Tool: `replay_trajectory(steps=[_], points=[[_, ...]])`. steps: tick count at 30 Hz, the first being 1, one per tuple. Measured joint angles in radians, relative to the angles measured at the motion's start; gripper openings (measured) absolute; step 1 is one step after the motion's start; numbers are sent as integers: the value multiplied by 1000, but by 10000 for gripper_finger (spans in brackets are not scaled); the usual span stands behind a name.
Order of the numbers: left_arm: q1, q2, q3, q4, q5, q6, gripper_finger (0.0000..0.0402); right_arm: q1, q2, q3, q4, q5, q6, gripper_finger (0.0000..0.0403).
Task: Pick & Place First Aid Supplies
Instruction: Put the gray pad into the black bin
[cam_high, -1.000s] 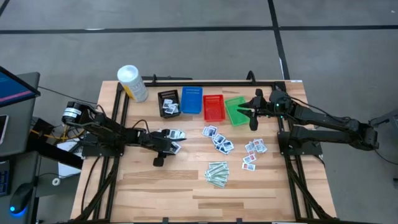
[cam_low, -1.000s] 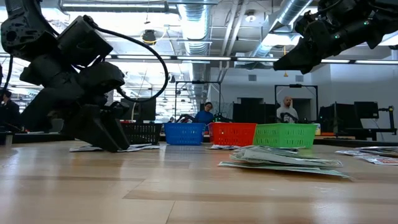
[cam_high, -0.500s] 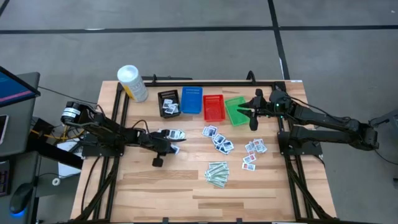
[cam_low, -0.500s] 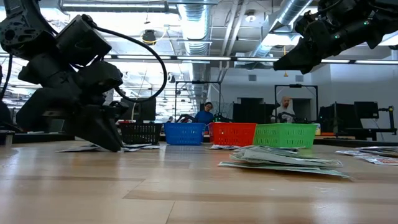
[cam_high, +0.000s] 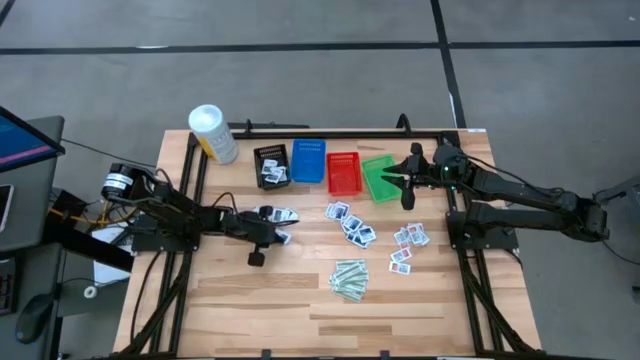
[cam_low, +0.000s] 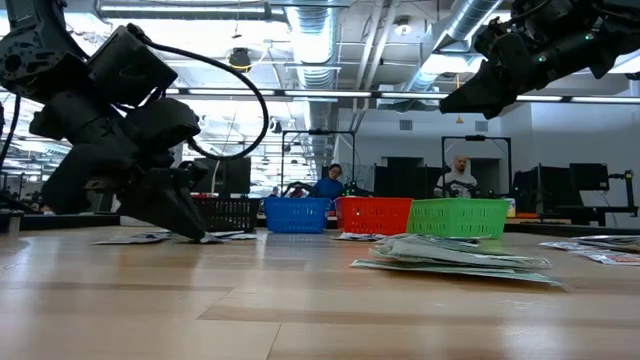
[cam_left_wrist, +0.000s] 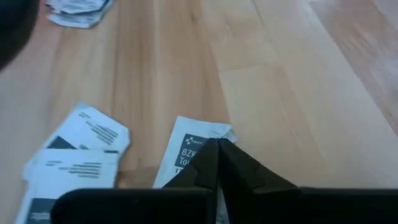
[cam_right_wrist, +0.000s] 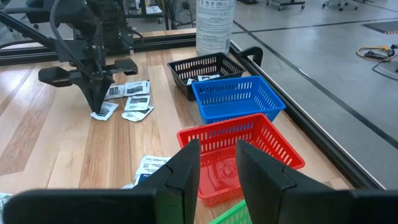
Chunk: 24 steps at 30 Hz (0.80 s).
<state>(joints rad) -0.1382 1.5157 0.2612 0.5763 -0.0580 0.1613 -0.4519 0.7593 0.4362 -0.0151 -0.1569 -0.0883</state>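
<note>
The left wrist view shows the left gripper (cam_left_wrist: 217, 163) pinching a white packet (cam_left_wrist: 189, 152) directly beneath it, left of the desk's middle; the right gripper (cam_right_wrist: 217, 163), its fingers a little apart, waits well away.

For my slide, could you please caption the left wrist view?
Left gripper shut on a flat white printed packet lying on the wooden table.

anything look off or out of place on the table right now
Nothing stands out. The four baskets stand upright in a row, the packets lie flat in loose clusters, and the left gripper is shut on one packet.
</note>
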Motion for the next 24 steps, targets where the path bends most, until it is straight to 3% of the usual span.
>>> replay_trajectory(steps=[4, 8, 11, 16, 24], points=[[6, -7, 2, 24, -76, 124, 11, 0, 0, 0, 0, 0, 0, 98], [53, -7, 3, 111, -275, 228, 10, 0, 0, 0, 7, 0, 0, 98], [105, -8, 3, 226, -361, 255, 10, 0, 0, 0, 12, 0, 0, 98], [210, -8, 5, 353, -383, 315, 11, 0, 0, 0, 15, 0, 0, 98], [388, -9, 6, 367, -411, 303, 12, 0, 0, 0, 15, 0, 0, 98]])
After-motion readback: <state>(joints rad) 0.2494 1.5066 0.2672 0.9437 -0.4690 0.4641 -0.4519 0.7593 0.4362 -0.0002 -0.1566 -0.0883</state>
